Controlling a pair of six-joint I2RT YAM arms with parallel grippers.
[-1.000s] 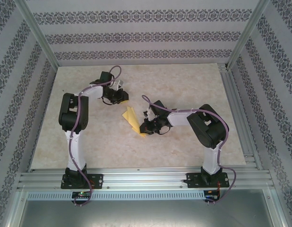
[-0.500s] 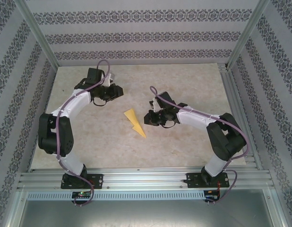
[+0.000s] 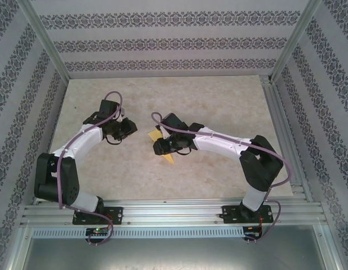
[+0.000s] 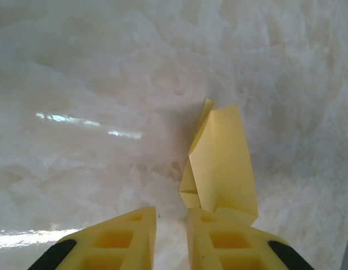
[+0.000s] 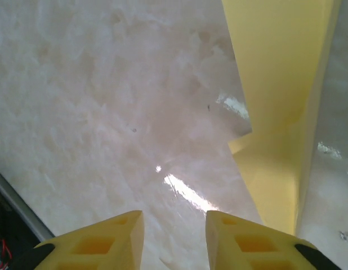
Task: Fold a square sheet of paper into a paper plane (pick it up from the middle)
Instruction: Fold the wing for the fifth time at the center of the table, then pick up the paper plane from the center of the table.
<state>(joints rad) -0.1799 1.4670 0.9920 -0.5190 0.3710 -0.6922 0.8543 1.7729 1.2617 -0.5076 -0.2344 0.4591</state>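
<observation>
1. The left arm (image 3: 78,145) leaned forward; the left pincer (image 4: 171,230) stood barely parted, empty, the plane (image 4: 222,163) just ahead-right on the worktop (image 4: 95,84).
2. The right arm (image 3: 219,143) stretched leftward; the right pincer (image 5: 174,233) was released, plane ahead-right.

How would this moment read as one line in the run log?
paper plane: on table, unheld | left gripper: slightly open, empty | right gripper: open, empty

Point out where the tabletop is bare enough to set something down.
Bare table: the far strip along the back wall, the far right corner beyond the right arm, and the near strip between the arms' bases. It is crowded at the centre, where the left gripper and right gripper sit by the paper plane.
</observation>
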